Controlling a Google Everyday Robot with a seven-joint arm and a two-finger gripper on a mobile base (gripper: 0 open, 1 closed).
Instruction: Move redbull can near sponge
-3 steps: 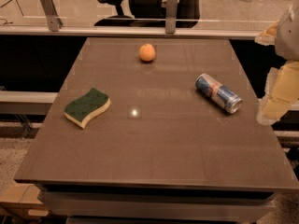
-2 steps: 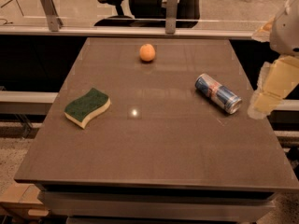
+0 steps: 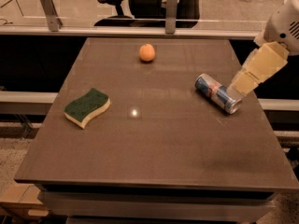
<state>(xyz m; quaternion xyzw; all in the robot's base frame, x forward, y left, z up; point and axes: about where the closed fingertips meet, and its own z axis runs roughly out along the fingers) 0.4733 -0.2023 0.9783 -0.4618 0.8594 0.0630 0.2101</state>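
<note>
The redbull can [image 3: 217, 93] lies on its side on the right part of the brown table [image 3: 154, 153], blue and silver, its silver end pointing to the front right. The sponge [image 3: 87, 107], dark green on top with pale yellow foam, lies flat on the left part of the table, far from the can. My gripper [image 3: 243, 83] with pale yellow fingers reaches in from the upper right and hangs just right of and above the can's near end.
A round orange fruit [image 3: 147, 52] sits near the table's far edge. Behind the table runs a glass rail with metal posts [image 3: 170, 10], with an office chair beyond. The table's right edge lies under my arm.
My gripper has moved left, from beyond the table's right edge to right beside the can. The can, sponge and orange have not moved.
</note>
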